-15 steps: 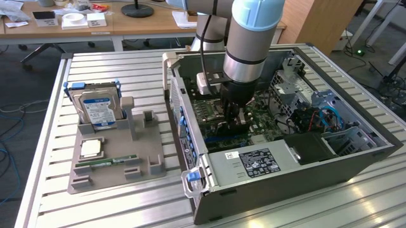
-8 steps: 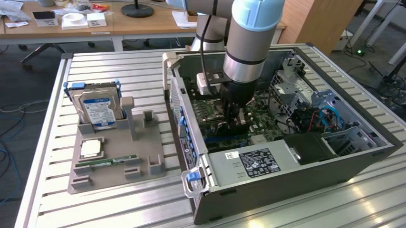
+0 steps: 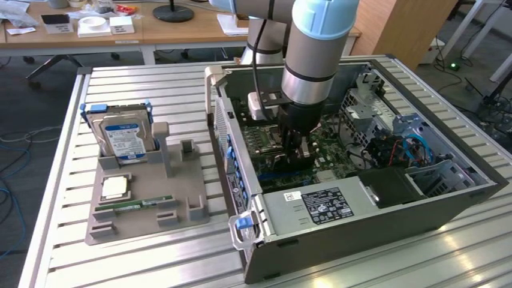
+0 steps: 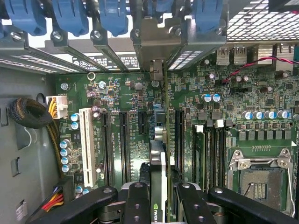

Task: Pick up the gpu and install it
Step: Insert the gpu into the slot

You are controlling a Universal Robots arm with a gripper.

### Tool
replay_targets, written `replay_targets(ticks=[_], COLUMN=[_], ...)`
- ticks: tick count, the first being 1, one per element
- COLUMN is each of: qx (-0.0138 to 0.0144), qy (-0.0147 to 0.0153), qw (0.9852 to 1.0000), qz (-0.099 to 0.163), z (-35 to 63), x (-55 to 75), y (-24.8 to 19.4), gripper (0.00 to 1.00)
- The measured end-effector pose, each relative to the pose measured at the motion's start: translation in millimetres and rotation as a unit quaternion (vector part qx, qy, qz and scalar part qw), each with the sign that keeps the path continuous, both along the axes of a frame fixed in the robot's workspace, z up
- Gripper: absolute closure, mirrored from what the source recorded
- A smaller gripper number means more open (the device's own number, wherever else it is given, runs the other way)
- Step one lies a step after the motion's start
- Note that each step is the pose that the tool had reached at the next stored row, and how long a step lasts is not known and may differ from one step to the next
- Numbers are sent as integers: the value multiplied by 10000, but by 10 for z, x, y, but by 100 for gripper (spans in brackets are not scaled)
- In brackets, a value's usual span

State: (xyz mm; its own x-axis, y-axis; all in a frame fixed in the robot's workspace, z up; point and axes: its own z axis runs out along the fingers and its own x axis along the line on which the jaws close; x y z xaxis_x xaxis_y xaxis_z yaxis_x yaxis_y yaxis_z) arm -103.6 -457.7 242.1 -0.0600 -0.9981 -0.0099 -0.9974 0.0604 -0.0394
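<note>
Nearest in the wrist view, the tool stands partly closed, its black fingers pinching the gpu edge-on — a thin card seen from above its top edge, held upright over the motherboard. The card's long axis runs from the tool toward the case's rear wall, and its metal bracket points at the row of blue slot latches. It hangs between the black expansion slots, apparently over one of them; whether its lower edge has entered the slot cannot be told.

In the exterior view, the arm reaches straight down into the open computer case, which lies on the slatted table; the card sits deep in the case, near its left wall. To the left, a grey parts holder carries a hard drive and a memory stick.

Risks, as judgement: a slight sideways offset could press the contacts onto the slot's rim — bending the card or scraping the board. The bracket may catch the rear frame if tilted, and the thin card could slip within the pinch.
</note>
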Motion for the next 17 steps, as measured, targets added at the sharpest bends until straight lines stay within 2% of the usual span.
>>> replay_targets(ticks=[17], qx=[0], qy=[-7], qw=[10000], qz=[0], z=[-1], x=[-12], y=[0], gripper=[73])
